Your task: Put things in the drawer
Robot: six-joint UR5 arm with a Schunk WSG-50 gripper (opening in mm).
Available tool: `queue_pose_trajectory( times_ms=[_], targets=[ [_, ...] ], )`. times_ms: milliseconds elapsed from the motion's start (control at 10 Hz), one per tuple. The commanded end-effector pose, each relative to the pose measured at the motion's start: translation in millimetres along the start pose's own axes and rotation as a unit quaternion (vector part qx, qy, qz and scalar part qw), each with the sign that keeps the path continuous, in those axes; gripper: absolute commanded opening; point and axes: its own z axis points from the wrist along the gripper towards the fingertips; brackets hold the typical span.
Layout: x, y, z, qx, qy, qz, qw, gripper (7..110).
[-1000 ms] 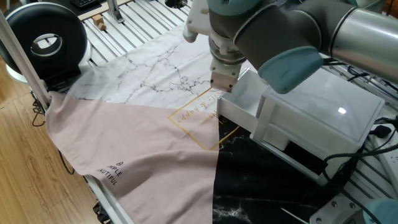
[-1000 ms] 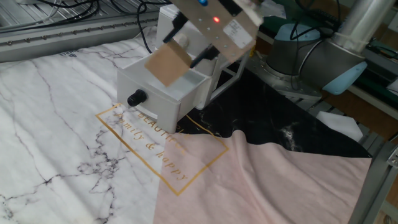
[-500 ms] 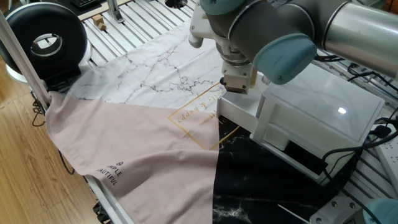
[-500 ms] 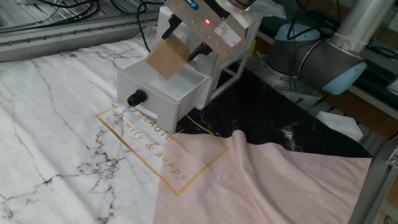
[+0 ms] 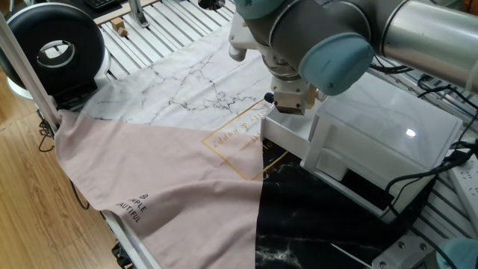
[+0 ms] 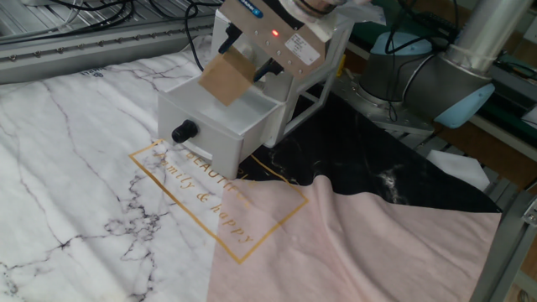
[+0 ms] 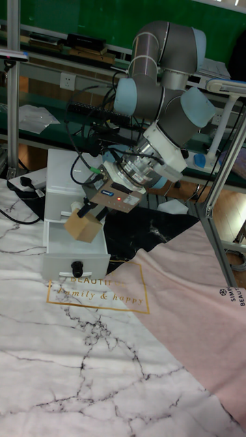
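Your wooden cube (image 6: 226, 79) hangs in the air above the open drawer (image 6: 220, 126), pinched between the black fingers (image 6: 267, 67) of the gripper (image 7: 87, 219) and tilted so that one corner points down toward the cavity. It touches neither the drawer walls nor its floor, as far as the other fixed view shows. In one fixed view the arm hides the cube almost completely.

Judge it as a stiff, light block: plain wood will not deform under the jaws and should not be harmed by a short fall. Its flat opposite faces are the right places to clamp, and that is where the gripper appears to hold it now. Smooth faces could slip if the grip is loose, and because of the tilt the block may tumble or roll a little on landing.

The drawer stands pulled out from its white cabinet (image 5: 388, 134), black knob (image 6: 184, 132) facing forward, with the interior apparently bare. You have room inside, though the front wall sits close below the cube.

Beneath it all, the surface (image 6: 75, 176) wears a patchwork cloth: white marble print, a black marble patch (image 6: 369, 168) and a pink fabric panel (image 5: 149, 172) with gold lettering between. Slatted metal framing, cables and a round black device (image 5: 52, 48) lie around the edges.
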Motion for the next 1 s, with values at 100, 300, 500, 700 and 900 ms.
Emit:
queue_pose_trajectory(
  times_ms=[100, 300, 500, 700, 900],
  targets=[
    [-10.9, 11, 6.3, -0.023, -0.001, -0.007, 0.9997, 7],
    [-14.8, 13, 6.4, -0.029, -0.010, -0.024, 0.9992, 7],
    [-17.9, 13, 7.9, -0.030, -0.018, -0.044, 0.9984, 7],
    [-18.6, 19, 10.5, -0.045, -0.020, -0.055, 0.9973, 22],
    [-11.5, 16, 11.3, -0.039, -0.005, -0.060, 0.9974, 44]
  ],
)
